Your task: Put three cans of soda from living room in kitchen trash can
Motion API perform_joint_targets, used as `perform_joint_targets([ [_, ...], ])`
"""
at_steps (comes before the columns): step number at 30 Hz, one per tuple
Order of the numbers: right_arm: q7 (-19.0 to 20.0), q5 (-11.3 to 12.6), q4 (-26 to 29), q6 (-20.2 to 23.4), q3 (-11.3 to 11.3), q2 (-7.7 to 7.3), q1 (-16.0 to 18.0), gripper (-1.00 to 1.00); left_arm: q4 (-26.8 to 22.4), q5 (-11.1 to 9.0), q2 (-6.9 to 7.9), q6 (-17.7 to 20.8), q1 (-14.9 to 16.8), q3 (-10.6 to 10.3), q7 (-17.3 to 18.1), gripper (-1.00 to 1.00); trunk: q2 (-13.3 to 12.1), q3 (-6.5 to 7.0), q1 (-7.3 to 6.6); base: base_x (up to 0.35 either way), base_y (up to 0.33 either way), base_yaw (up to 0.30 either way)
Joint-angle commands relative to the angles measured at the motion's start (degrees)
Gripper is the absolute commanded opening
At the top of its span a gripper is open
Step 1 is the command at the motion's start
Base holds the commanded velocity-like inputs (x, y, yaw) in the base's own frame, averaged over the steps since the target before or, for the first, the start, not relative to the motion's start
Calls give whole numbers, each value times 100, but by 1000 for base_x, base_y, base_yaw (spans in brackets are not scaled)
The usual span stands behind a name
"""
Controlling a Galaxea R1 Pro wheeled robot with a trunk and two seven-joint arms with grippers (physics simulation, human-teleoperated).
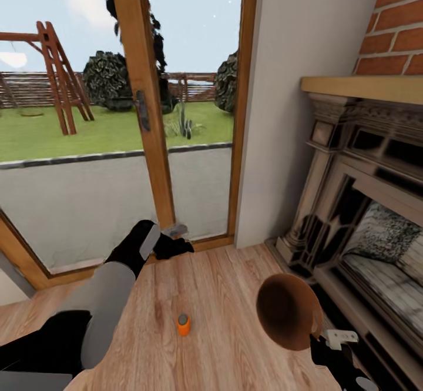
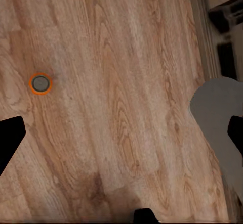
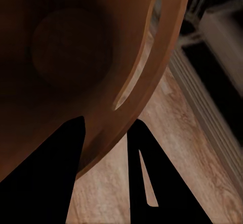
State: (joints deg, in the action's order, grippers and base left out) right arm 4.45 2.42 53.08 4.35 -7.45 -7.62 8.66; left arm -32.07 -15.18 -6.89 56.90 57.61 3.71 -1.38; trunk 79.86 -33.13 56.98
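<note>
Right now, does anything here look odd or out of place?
Yes: an orange soda can stands alone on the wooden floor, and the right gripper holds the brown trash can by its rim, tipped, off the floor.

Head camera looks down across the wood floor [image 1: 223, 297] toward glass doors [image 1: 117, 144]; both wrist cameras hover close above that floor.
</note>
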Motion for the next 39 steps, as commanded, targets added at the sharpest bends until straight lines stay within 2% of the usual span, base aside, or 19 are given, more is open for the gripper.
perform_joint_targets([
  [1, 19, 21, 8, 4, 0, 4, 21, -100, 257, -2, -14, -179, 3, 0, 2, 100, 1, 1, 0, 247, 0, 0],
  [5, 17, 27, 7, 12, -47, 54, 94, -100, 897, 2, 9, -797, -3, -51, 16, 100, 1, 1, 0, 243, 0, 0],
  [8, 14, 19, 15, 17, -145, 75, 105, -100, 978, -10, 26, -1093, -46, -244, 23, 100, 1, 1, 0, 114, 0, 0],
  [13, 19, 25, 17, 14, -182, 82, 109, -100, 1031, -4, 29, -1587, -72, -394, 25, 100, 1, 1, 0, 40, 0, 0],
  [18, 24, 29, 14, 13, -191, 84, 110, -100, 1030, -7, 36, -1732, -74, -448, 32, 100, 1, 1, 0, 10, 0, 0],
  [33, 19, 22, -37, 1, -150, 85, 110, -100, 985, -24, 39, -1838, -75, -467, 8, 100, 1, 1, 0, 1, 0, 0],
  [39, 21, 21, -44, -2, -137, 85, 110, -100, 984, -22, 39, -1835, -75, -467, 13, 100, 241, -106, 131, 0, 0, 0],
])
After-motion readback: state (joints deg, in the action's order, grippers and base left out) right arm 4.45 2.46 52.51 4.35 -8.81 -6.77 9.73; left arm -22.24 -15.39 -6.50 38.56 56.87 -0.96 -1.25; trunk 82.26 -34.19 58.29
